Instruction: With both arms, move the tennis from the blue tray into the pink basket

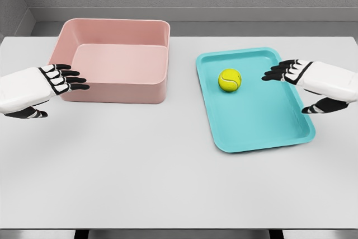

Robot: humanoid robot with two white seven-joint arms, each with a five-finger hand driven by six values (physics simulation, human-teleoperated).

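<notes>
A white table (168,183) fills most of the head view, seen from above and slightly in front. At about ten o'clock from the centre sits a pink basket (114,60), a deep rectangular tub with rounded corners. Its near wall hides the front strip of its floor, and what can be seen of the inside holds nothing.

At about two o'clock lies a blue tray (254,121), shallow and turquoise, turned a little so that its long sides lean toward eleven o'clock. A yellow-green tennis ball (230,80) rests on the tray's upper half, toward its left edge.

The left hand (53,82) enters at nine o'clock, and its arm is cut off by the picture's edge. Its black fingers are stretched out and slightly spread, pointing toward three o'clock, and hold nothing. The fingertips overlap the basket's near left corner; whether they touch it cannot be told.

The right hand (302,79) enters at three o'clock, its arm also cut off. Its fingers are extended and loosely spread toward the ball, empty, above the tray's right rim. The thumb hangs lower, over the tray's right edge. The ball lies apart from the fingertips.
</notes>
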